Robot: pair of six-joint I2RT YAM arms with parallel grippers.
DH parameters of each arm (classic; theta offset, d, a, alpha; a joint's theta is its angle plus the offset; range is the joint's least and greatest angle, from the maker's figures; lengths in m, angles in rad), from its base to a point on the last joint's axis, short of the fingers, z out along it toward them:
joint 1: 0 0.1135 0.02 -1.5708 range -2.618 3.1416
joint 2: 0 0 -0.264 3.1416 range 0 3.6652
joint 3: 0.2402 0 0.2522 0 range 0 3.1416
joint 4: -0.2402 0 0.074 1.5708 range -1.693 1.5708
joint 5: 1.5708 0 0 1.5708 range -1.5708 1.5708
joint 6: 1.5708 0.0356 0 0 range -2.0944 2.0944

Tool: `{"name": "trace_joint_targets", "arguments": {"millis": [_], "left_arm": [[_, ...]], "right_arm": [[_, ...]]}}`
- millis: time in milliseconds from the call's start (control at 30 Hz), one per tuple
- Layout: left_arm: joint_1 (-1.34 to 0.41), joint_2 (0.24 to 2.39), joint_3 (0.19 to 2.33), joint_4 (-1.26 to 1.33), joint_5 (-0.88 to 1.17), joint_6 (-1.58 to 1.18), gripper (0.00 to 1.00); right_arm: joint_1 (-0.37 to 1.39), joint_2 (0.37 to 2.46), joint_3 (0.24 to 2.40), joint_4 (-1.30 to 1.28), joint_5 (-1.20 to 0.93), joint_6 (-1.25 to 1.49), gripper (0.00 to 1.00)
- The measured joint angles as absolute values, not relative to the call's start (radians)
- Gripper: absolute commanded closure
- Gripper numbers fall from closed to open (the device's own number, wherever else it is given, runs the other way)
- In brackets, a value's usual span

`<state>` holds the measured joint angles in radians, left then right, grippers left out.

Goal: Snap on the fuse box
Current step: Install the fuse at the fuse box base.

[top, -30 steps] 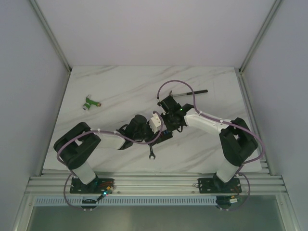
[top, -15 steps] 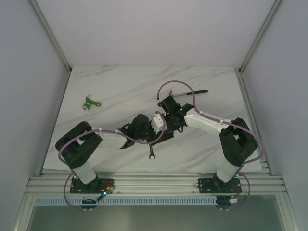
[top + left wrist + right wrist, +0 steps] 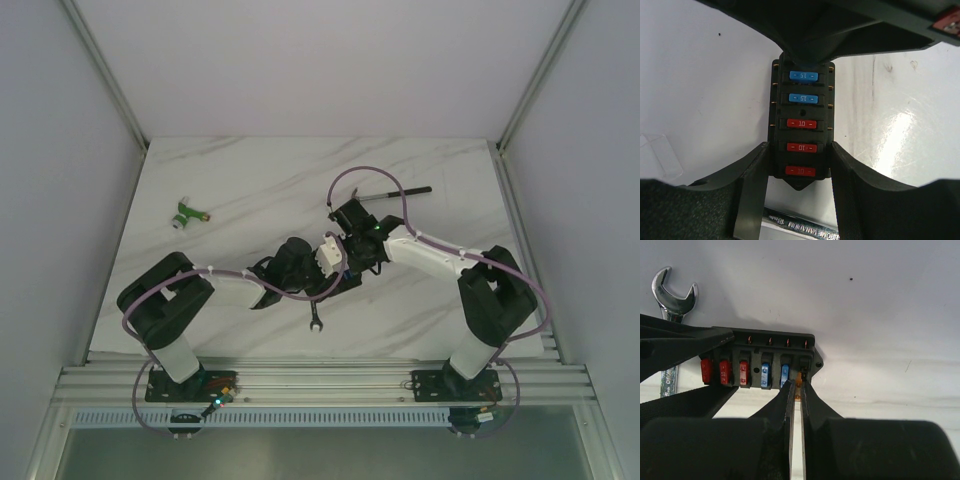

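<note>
Holding the fuse box [image 3: 800,115] mid-table, just far of the wrench [image 3: 671,295]. Left gripper [image 3: 800,152] is partly open, clamped on the box sides at the red-fuse end. Right gripper [image 3: 799,382] is nearly shut, tips at the last slot; orange sliver between them, can't tell if it's held. Risks: a right-side push skews the box in my left grip. No cover on yet; the clear piece [image 3: 657,155] lies apart, so a skewed box could mean a misaligned snap.
</note>
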<state>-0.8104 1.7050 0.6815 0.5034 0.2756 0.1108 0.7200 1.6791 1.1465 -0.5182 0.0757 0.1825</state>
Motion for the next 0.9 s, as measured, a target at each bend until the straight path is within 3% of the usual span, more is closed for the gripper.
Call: {"name": "trace_joint_targets", "arguments": {"millis": [900], "left_arm": [[-0.812,1.697,0.607,0.633,0.265,0.110,0.49]], "right_arm": [[0.712,1.679,1.134,-0.508,0.075,0.182,1.00]]}}
